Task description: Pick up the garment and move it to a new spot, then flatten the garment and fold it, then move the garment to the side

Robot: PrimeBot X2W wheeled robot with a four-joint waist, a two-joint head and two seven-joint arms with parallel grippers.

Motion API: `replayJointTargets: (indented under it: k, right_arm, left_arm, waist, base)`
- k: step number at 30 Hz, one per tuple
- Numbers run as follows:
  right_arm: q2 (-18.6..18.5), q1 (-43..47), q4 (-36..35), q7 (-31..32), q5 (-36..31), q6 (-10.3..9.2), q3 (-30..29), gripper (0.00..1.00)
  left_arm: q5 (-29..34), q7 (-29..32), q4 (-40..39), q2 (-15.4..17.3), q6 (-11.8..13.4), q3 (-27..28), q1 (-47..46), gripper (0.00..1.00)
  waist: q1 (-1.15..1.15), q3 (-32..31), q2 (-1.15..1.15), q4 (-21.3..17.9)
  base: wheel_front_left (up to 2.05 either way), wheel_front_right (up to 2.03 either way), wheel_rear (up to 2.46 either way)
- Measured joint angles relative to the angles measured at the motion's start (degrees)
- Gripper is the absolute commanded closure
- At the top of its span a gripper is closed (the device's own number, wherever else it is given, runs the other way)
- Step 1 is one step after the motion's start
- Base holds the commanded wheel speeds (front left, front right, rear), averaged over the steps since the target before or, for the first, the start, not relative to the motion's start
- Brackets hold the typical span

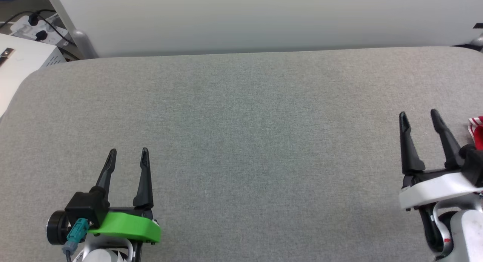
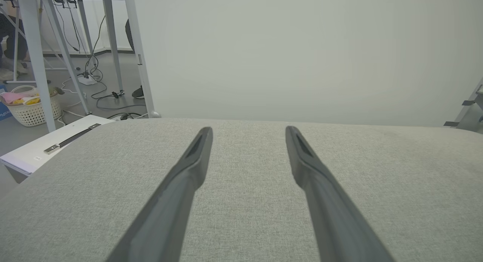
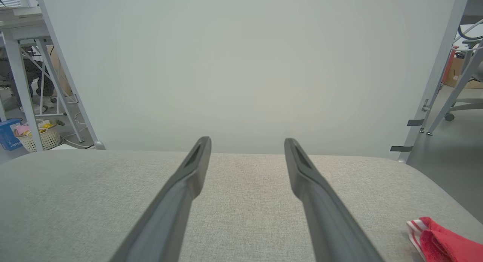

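Grey bench (image 1: pixel 241 122) backed by a white panel (image 1: pixel 264 17); I hold the left gripper (image 1: pixel 128 150) and right gripper (image 1: pixel 418 113) over it, the fingers of each spread apart and empty. The garment (image 3: pixel 441 241) lies bunched at the bench's right edge, just beside the right gripper. My left wrist view shows instead a basket (image 2: pixel 32 109) on the floor.

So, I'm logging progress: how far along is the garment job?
Done: unclear. The garment lies on the table beside the right gripper, mostly cut off, so folded or not cannot be told. In hand: nothing; both that and the left gripper are open and empty. Left: everything if this is the start, nothing if it is set aside.
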Motion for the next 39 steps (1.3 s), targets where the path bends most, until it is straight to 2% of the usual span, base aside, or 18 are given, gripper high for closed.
replayJointTargets:
  k: [7,13,24,38,39]
  right_arm:
    - [3.78,4.07,1.3,-2.34,-1.24,0.0,0.47,0.0]
    - [4.99,4.49,2.12,-3.05,-2.47,0.0,1.12,0.0]
    - [5.38,4.49,3.12,-3.26,-3.08,0.0,1.57,0.0]
    - [5.49,4.49,3.39,-3.75,-3.0,0.0,2.14,0.0]
    - [5.5,4.49,3.41,-3.74,-3.02,0.0,2.22,1.0]
  left_arm:
    - [1.25,0.0,2.35,-2.08,-1.98,1.82,1.0,0.0]
    - [1.94,0.0,2.59,-3.08,-3.03,3.43,1.12,0.0]
    - [3.32,0.0,2.21,-4.14,-4.47,4.56,1.12,0.0]
    - [3.91,0.0,1.93,-4.53,-4.8,4.85,1.12,0.0]
    - [3.91,0.04,1.9,-4.53,-4.79,4.8,1.09,1.0]
  waist:
    - [0.0,-1.56,0.0,1.5]
    - [0.0,-1.85,0.0,1.62]
    - [0.0,-2.06,0.0,1.33]
    - [0.01,-1.65,0.0,1.32]
    - [0.01,-1.57,0.0,1.33]
  base:
    - [0.0,0.0,0.0]
    - [0.0,0.0,0.0]
    - [0.0,0.0,0.0]
    - [0.0,0.0,0.0]
    - [0.0,0.0,0.0]
